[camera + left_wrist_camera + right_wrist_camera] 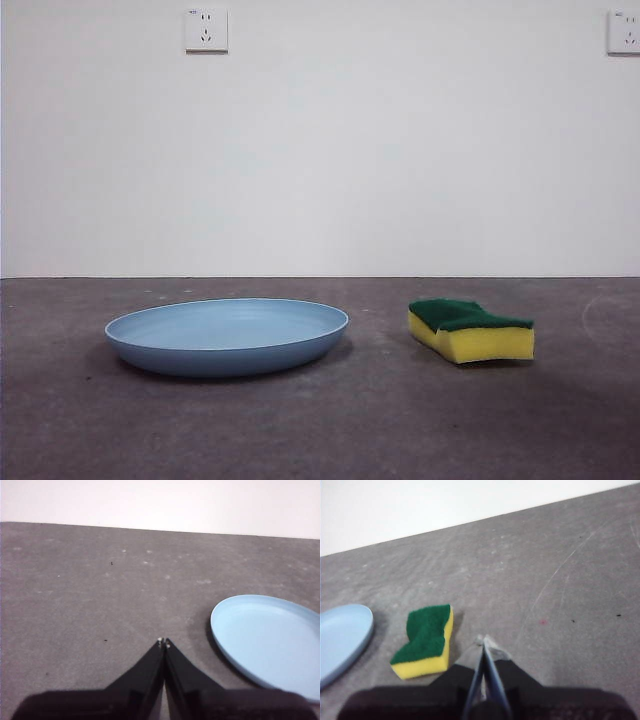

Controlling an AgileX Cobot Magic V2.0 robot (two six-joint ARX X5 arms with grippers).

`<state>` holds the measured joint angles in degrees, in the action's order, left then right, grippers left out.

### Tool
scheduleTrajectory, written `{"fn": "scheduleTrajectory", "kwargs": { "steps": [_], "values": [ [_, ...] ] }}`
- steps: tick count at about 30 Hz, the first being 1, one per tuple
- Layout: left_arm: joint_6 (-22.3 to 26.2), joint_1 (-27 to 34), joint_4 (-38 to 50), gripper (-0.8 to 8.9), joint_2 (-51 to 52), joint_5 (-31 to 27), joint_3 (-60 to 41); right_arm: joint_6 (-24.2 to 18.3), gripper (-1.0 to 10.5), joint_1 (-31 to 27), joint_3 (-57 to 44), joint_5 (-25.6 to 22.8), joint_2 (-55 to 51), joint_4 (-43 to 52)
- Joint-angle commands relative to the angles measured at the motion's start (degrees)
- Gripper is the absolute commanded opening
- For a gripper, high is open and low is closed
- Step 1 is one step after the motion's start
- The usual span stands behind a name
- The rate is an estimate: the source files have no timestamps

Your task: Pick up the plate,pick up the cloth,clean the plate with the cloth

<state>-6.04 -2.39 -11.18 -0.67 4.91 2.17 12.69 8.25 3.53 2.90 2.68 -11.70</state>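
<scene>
None of the three steps is done yet, as far as I can judge. The plate point(227, 335) lies flat on the grey table point(320, 430), and the cloth point(471, 329), really a yellow sponge block with a green scouring face turned up, sits well apart from it on the same surface. Nothing touches either one.

My left tool point(164, 642) hangs above bare table with its jaws pressed together and holding nothing; the plate's rim lies near it, off to one side. My right tool point(485, 641) is likewise pressed together and empty, with the sponge lying near it and an edge of the plate showing beyond the sponge. In the front view neither arm appears at all, so I take both to be held back from the things.

So everything is left: I must spread the left tool and take the plate by its low rim, spread the right one and grip the sponge, then bring the two together and wipe.
</scene>
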Motion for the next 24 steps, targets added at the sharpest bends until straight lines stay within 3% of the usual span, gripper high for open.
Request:
{"fn": "scheduleTrajectory", "kwargs": {
  "steps": [1, 12, 24],
  "values": [
    [-2.75, 0.20, -0.09, -0.06, -1.44, -0.02, 3.26, 3.08, -0.1, 0.07, 3.80, 0.02, 2.75, 0.85],
    [-2.99, 0.20, -3.28, -0.05, -18.73, 1.60, 17.44, 1.53, -0.1, 0.04, 20.83, 1.01, 21.97, -0.83],
    [-2.95, 0.17, -10.38, -0.04, -45.86, 15.23, 33.92, -3.78, 0.0, 0.04, 39.19, 14.32, 47.52, -15.65]
  ]
}}
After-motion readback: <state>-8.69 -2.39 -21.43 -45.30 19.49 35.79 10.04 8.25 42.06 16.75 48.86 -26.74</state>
